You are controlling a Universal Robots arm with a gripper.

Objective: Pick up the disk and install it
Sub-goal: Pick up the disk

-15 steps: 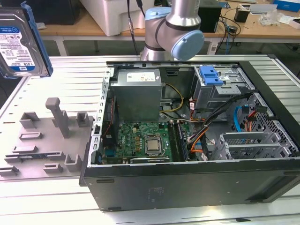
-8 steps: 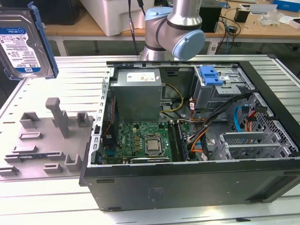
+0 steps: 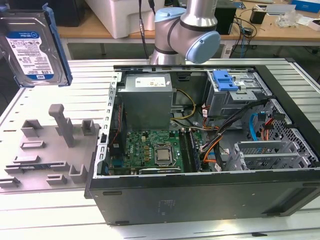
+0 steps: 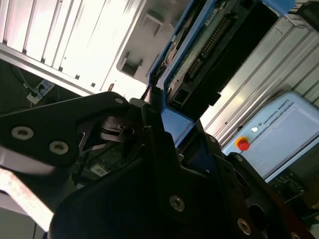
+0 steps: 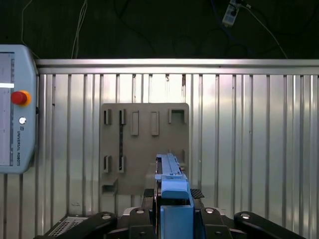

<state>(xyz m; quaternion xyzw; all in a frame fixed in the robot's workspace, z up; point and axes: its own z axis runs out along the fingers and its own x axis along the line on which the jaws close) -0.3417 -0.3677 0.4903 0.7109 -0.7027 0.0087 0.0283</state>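
Note:
The disk (image 3: 34,46) is a silver hard drive with a white-and-blue label in a blue carrier bracket. It hangs upright in the air at the exterior view's upper left, above the grey fixture plate (image 3: 45,150). In the first wrist view the disk (image 5: 172,181) is seen edge-on, and my gripper (image 5: 172,196) is shut on its blue bracket from both sides. In the second wrist view the disk (image 4: 214,45) sticks out past the black fingers (image 4: 155,130) of my gripper (image 4: 164,117), showing its connector edge.
The open computer case (image 3: 200,200) lies on the slatted table. It holds a grey power supply box (image 3: 147,100), a motherboard (image 3: 150,150) and a silver drive cage with a blue tab (image 3: 225,80). The arm's joints (image 3: 192,30) rise behind it. A teach pendant (image 5: 15,109) lies beside the fixture.

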